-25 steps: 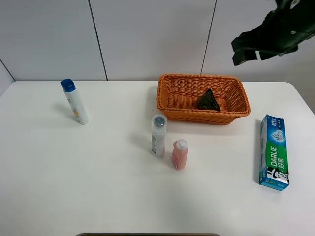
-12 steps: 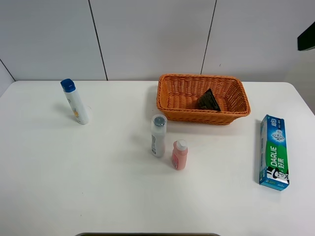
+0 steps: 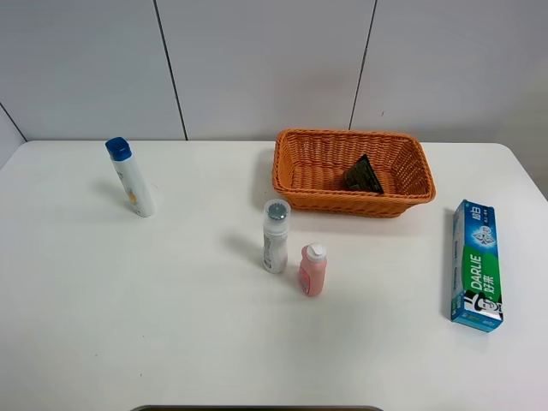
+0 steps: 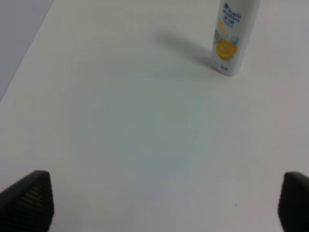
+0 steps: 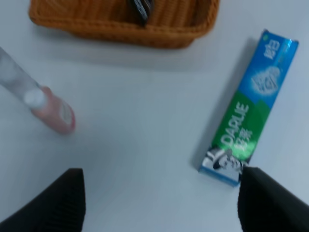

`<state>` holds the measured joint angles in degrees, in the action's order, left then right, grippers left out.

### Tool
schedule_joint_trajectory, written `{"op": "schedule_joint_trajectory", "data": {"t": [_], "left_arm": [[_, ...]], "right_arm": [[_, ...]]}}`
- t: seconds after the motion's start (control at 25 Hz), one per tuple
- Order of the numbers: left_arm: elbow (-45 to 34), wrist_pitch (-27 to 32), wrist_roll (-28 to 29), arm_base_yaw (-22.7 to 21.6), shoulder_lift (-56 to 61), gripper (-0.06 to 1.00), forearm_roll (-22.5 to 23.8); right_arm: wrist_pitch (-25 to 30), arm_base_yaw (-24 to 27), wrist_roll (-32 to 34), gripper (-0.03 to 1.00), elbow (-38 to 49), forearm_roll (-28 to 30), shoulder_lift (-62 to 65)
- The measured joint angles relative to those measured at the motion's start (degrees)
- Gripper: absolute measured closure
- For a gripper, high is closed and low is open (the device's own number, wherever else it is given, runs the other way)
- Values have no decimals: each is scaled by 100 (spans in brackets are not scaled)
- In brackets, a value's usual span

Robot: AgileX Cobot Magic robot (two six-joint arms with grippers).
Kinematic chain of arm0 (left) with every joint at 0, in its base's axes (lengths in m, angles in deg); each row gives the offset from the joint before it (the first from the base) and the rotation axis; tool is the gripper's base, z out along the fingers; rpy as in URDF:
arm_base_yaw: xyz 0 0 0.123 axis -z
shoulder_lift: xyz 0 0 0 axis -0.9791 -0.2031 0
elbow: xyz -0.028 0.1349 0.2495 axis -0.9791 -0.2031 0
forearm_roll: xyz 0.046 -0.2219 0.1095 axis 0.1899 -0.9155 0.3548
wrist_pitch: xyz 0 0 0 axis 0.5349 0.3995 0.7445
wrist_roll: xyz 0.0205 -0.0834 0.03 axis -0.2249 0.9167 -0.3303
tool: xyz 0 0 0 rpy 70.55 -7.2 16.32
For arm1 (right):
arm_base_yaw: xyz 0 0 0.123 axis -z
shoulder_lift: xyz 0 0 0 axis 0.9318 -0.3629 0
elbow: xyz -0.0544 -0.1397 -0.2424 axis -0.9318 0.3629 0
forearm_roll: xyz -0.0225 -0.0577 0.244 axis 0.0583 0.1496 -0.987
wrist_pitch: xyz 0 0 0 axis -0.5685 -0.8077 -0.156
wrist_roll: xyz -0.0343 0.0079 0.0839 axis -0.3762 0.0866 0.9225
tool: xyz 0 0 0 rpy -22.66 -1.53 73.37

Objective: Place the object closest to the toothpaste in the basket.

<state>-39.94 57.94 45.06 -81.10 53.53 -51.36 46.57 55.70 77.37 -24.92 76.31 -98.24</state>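
Note:
The blue-green toothpaste box (image 3: 476, 264) lies flat at the table's right edge; it also shows in the right wrist view (image 5: 248, 128). The orange wicker basket (image 3: 342, 201) stands at the back centre, with a dark packet (image 3: 363, 175) lying inside it. A small pink bottle (image 3: 312, 270) and a taller white bottle with a grey cap (image 3: 275, 236) stand in front of the basket. Neither arm shows in the exterior view. My right gripper (image 5: 160, 200) is open and empty high above the table, facing the pink bottle (image 5: 52, 112) and the toothpaste. My left gripper (image 4: 160, 199) is open and empty.
A white bottle with a blue cap (image 3: 130, 176) stands at the back left, and shows in the left wrist view (image 4: 234, 36) ahead of the left gripper. The basket's front wall (image 5: 120, 31) and the packet (image 5: 141, 8) show in the right wrist view.
The right arm, seen high at the top right of the exterior view one second ago, has moved out of that view. The objects on the table have not moved.

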Motion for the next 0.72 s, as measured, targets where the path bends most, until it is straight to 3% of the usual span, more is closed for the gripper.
{"op": "schedule_joint_trajectory", "data": {"t": [0.2,0.4,0.72], "left_arm": [[0,0,0,0,0,0,-5],[0,0,0,0,0,0,-5],[0,0,0,0,0,0,-5]], "right_arm": [[-401,214,-6,28,1200,287,1287],[-680,971,-59,28,2287,604,2606],[-805,1185,-135,28,2426,584,3235]]}}
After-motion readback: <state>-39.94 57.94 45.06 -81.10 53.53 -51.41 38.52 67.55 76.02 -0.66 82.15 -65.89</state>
